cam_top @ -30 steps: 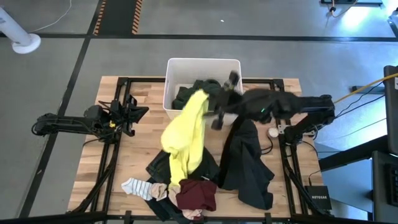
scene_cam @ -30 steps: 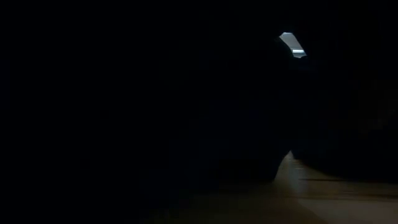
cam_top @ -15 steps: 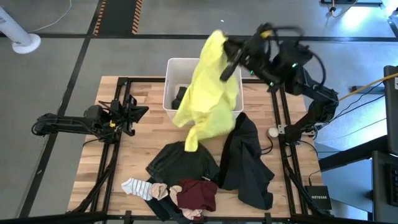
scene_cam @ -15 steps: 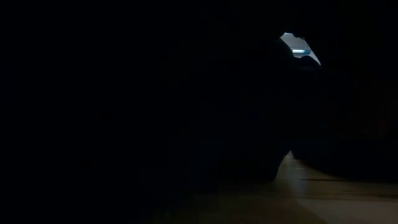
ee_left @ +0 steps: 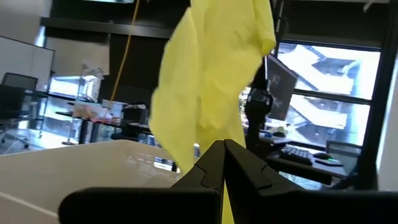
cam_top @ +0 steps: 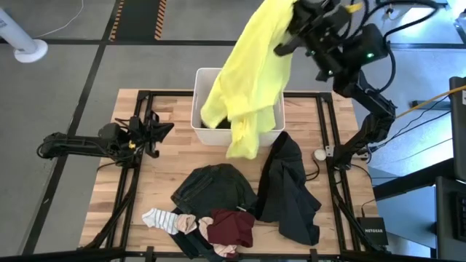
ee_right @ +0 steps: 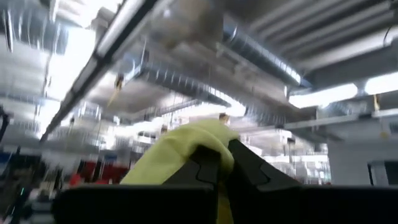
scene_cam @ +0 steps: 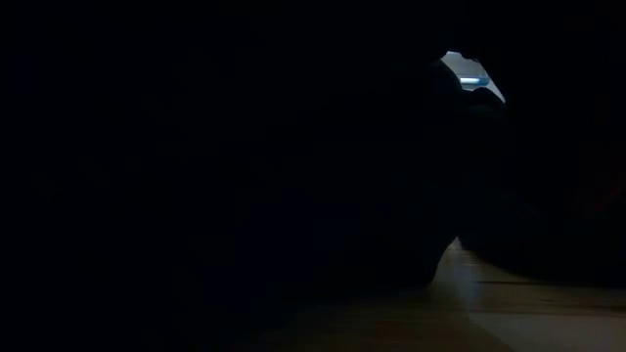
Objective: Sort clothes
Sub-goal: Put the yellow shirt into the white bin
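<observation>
The yellow garment (cam_top: 247, 80) is held clamped in the right tool (cam_top: 285, 45), raised high beyond the table's (cam_top: 138, 167) far edge; its long axis hangs down, trailing over the white bin (cam_top: 273, 131). The right arm is extended steeply upward. The left tool (cam_top: 162, 131), fingers together, waits at the table's left.

The low view is almost wholly black, and the yellow garment (cam_top: 251, 73) hides the bin's (cam_top: 198, 102) inside.

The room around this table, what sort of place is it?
Probably an industrial lab or workshop: exposed ceiling ducts, a grey concrete floor with hazard striping, and desks with monitors beyond the table.
</observation>
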Robot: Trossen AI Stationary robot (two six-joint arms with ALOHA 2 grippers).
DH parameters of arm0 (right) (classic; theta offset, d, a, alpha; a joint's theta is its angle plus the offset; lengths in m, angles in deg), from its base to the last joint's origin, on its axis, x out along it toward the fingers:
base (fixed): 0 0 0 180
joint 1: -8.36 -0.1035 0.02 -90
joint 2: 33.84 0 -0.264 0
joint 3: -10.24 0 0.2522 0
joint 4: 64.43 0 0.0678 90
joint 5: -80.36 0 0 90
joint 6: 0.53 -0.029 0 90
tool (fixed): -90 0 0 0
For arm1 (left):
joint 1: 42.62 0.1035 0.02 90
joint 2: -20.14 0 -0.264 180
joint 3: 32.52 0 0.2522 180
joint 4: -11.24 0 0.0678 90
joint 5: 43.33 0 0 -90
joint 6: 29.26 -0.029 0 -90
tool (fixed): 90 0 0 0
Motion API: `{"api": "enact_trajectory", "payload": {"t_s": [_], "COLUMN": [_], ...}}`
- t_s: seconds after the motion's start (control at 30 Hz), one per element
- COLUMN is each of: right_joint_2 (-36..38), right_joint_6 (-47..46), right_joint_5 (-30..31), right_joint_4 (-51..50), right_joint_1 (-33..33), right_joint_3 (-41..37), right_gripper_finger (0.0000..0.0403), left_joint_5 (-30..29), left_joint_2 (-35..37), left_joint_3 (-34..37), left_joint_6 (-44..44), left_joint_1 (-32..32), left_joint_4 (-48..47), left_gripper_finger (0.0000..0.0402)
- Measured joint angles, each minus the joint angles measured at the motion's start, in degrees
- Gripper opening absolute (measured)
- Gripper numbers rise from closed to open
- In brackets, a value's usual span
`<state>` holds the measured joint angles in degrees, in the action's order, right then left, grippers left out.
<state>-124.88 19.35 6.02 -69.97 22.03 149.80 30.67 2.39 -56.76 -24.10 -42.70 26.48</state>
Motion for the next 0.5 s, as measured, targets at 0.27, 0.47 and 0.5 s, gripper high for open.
{"api": "enact_trajectory", "payload": {"t_s": [0.27,0.47,0.5], "right_joint_2": [0.0,0.0,0.02], "right_joint_6": [3.25,7.29,7.0], "right_joint_5": [-3.28,-3.85,-3.84], "right_joint_4": [14.34,20.79,20.9], "right_joint_1": [1.99,4.76,5.49], "right_joint_3": [0.0,0.0,0.0], "right_gripper_finger": [0.0021,0.0021,0.0021], "left_joint_5": [-0.77,-1.28,-1.32], "left_joint_2": [-0.02,0.0,-0.02], "left_joint_3": [0.0,0.0,0.02], "left_joint_6": [0.19,-1.37,-1.65], "left_joint_1": [0.0,0.0,0.0], "left_joint_4": [0.24,1.42,1.93], "left_gripper_finger": [0.0004,0.0004,0.0004]}}
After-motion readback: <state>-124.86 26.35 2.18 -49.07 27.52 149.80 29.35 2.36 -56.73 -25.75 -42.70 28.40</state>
